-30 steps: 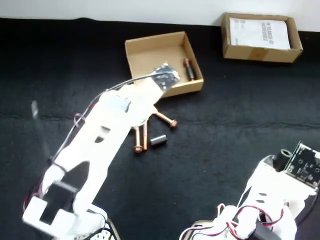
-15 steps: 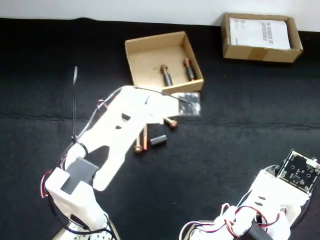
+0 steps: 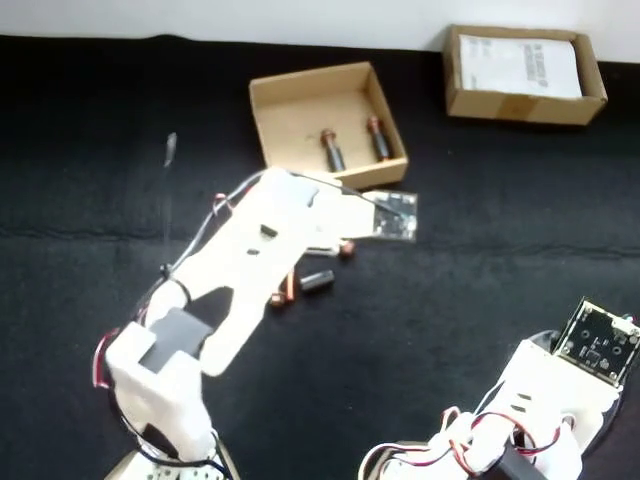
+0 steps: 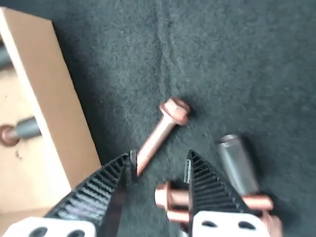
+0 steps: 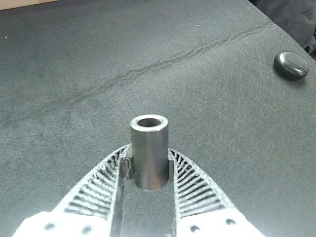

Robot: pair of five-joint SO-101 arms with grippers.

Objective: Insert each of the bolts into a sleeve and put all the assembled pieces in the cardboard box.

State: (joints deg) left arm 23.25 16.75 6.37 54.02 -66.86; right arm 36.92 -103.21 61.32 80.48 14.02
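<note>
L claw [image 4: 160, 160] hangs released low over the surface [image 3: 480, 250], just beside the box [image 3: 295, 115]. Its jaws are apart w/ the shaft end of a loose bolt [image 4: 165, 129] lying btw. the tips, head pointing away. Looks lined up to pinch that bolt by the shaft. A grip that far from the head would leave little shaft free to enter a bore, so it prob. wants to close nearer the head. R claw [image 5: 147, 170] is clenched on a sleeve [image 5: 148, 148], held upright w/ the open bore facing up, above bare surface. That reads as a socket held ready for the other arm to drop a bolt into; upright so the bolt goes in by its own weight. In the box, a finished pc [image 3: 331, 152] + a 2nd pc [image 3: 377, 139] lie side by side near the wall closest to the arms, so part of the job is done. Outside the box, 2 spare bolts [image 4: 170, 197] lie together, partly under one L finger, and a spare sleeve [image 4: 236, 160] lies on its side just beside them. They crowd the target, so closing could nudge them. A paper box [image 3: 522, 72] sits well apart, prob. not in play.
</note>
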